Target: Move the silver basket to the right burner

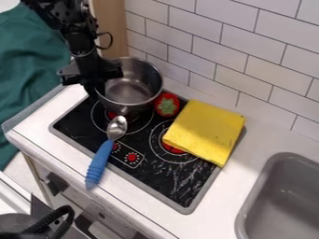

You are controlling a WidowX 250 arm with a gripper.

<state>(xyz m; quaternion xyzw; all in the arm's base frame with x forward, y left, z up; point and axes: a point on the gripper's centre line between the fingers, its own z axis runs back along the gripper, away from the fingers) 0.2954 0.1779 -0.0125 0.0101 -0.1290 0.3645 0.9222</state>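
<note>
The silver pot rests over the back left part of the black stove, its opening facing up. At the pot's left rim, my gripper hangs down from the upper left, close against the wall; whether it holds the rim is unclear. The right burner lies in front and to the right of the pot, partly covered by a folded yellow cloth.
A red toy with a green patch sits between pot and cloth. A spoon with a blue handle lies across the stove's front left edge. The tiled wall runs behind, and a grey sink is at the right.
</note>
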